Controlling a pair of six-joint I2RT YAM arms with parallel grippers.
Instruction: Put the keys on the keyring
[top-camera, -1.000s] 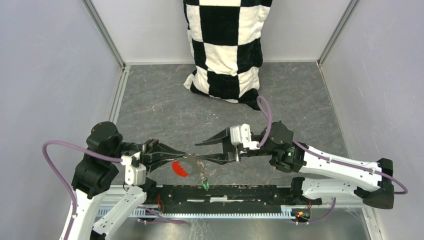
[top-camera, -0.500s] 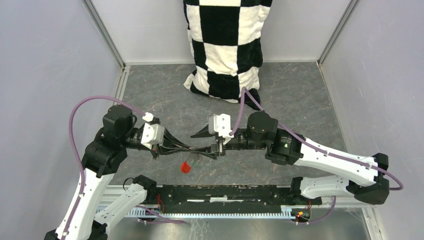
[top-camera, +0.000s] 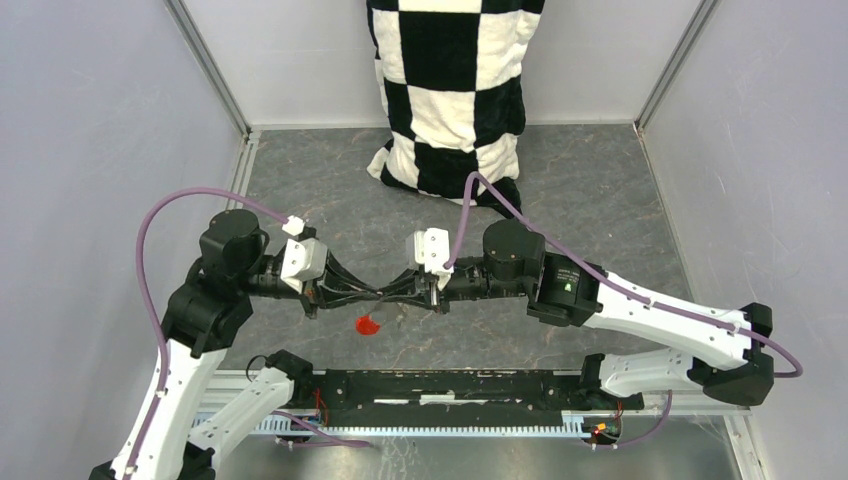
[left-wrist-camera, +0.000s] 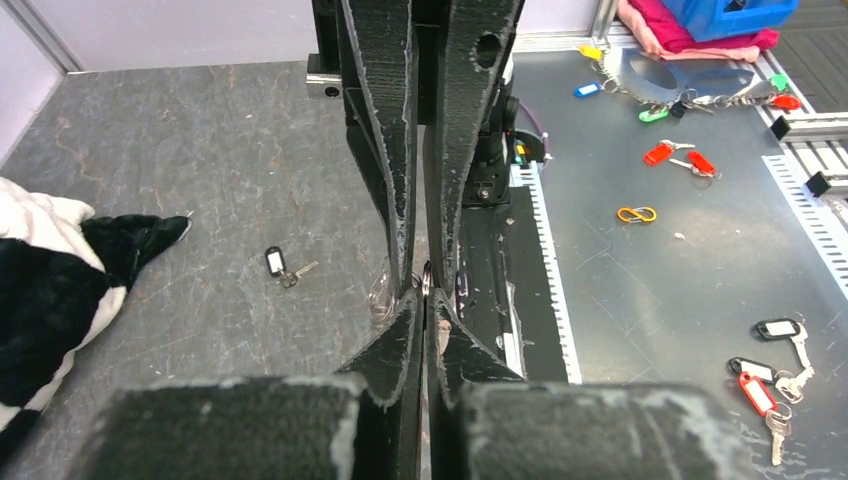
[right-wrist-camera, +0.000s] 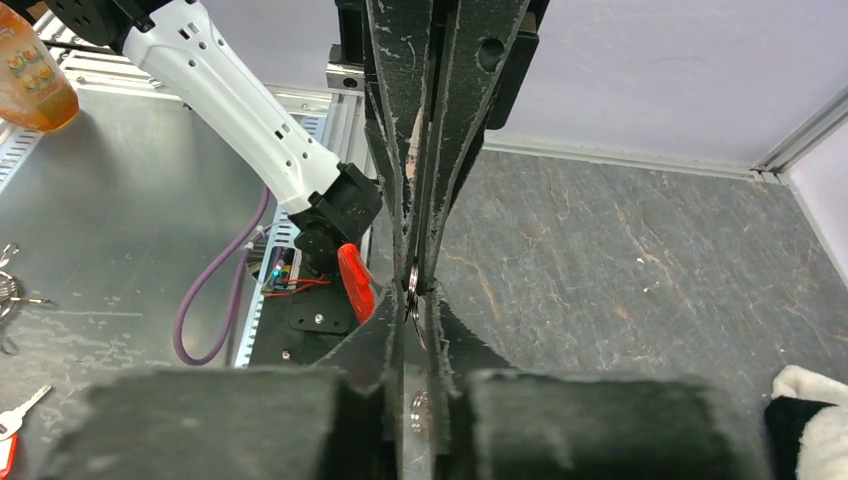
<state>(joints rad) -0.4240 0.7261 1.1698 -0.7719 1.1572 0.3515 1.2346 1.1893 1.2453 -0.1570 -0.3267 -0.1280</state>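
Red plastic shows where the keyring is: its long red tag (top-camera: 367, 324) hangs under the spot where the two arms meet, over the near middle of the grey tabletop (top-camera: 330, 210). The thin silver keyring (right-wrist-camera: 412, 283) is up in the air between the two tips.

The left end effector (top-camera: 384, 294) is squeezed narrow on the ring from the left. The right end effector (top-camera: 413, 293) is squeezed narrow on it from the right, tip to tip with the other one. A bit of silver metal sits deeper between the right fingers, and it cannot be told what it is.

The black-tagged key (left-wrist-camera: 277, 264) lies flat on the tabletop, apart from the ring and near a corner of the black-and-white cloth (left-wrist-camera: 40, 260). The green-tagged key cannot be seen.

The step looks like opening the ring or working a key round its coil. To do it well, one side should hold the ring firm so it cannot spin. The other should move slowly, in small turns, because the ring is thin and could slip out. Pulling hard could bend it or drop it.
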